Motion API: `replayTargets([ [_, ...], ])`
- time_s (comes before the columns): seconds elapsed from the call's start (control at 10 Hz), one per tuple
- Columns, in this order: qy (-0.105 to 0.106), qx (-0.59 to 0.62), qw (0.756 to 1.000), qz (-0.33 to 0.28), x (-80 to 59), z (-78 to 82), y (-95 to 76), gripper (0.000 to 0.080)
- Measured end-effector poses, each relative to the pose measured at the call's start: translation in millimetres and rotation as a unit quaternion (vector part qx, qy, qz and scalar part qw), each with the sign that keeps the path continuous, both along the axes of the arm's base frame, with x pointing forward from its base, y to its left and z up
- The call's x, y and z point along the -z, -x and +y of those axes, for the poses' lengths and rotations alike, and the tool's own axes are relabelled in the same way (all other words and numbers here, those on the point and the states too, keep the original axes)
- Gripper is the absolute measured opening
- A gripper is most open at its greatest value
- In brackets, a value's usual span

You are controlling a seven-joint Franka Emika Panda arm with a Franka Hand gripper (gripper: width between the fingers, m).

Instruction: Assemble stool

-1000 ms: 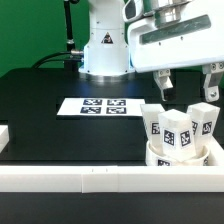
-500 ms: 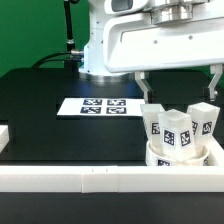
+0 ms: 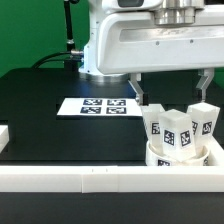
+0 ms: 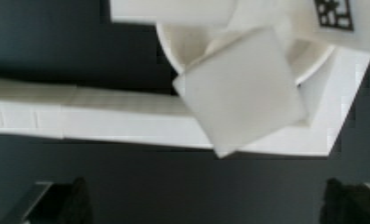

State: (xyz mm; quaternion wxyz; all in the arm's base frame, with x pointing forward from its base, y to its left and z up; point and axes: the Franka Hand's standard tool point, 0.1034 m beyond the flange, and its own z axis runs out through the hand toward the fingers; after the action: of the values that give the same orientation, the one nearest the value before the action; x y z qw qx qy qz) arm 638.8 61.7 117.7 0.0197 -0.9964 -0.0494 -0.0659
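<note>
The stool's white round seat disc (image 3: 181,156) sits at the exterior view's right, in the corner of the white rails. Three short blocky legs (image 3: 178,129) with black-and-white tags stand upright on it, close together. My gripper (image 3: 171,96) hangs just above and behind the legs, open and empty, with its fingers (image 3: 139,94) spread less wide than the leg cluster. In the wrist view the seat disc (image 4: 315,62) and parts of all three legs show beyond my open gripper (image 4: 208,204). The dark fingertips (image 4: 57,200) touch nothing.
The marker board (image 3: 100,106) lies on the black table behind and to the exterior view's left of the stool. A long white rail (image 3: 80,180) runs along the front edge, also in the wrist view (image 4: 84,112). The robot base (image 3: 100,50) stands at the back.
The gripper has moved toward the exterior view's left, now centred over the legs. The stool parts have not moved.
</note>
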Motion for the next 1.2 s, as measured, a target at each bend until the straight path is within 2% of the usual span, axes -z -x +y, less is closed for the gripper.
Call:
replayTargets([
  [0.1, 0.001, 0.001, 1.0, -0.004, -1.1, -1.4, -2.2, 0.0649],
  [0.2, 0.003, -0.013, 1.0, 0.013, 1.9, -3.7, 3.1, 0.0649],
  [0.3, -0.001, -0.03, 0.996, 0.084, 4.6, -2.7, 14.5, 0.0649],
  [0.4, 0.015, -0.026, 0.992, 0.12, 1.9, -0.3, 12.5, 0.0649],
  [0.5, 0.015, -0.028, 0.99, 0.139, 2.8, 0.6, 12.4, 0.0649],
  [0.7, 0.017, -0.045, 0.992, 0.119, 5.5, -1.1, 8.1, 0.0649],
  [0.9, 0.014, -0.072, 0.991, 0.109, 8.6, 10.9, 5.3, 0.0649],
  [1.2, 0.015, -0.067, 0.992, 0.109, 8.3, 7.4, 4.8, 0.0649],
])
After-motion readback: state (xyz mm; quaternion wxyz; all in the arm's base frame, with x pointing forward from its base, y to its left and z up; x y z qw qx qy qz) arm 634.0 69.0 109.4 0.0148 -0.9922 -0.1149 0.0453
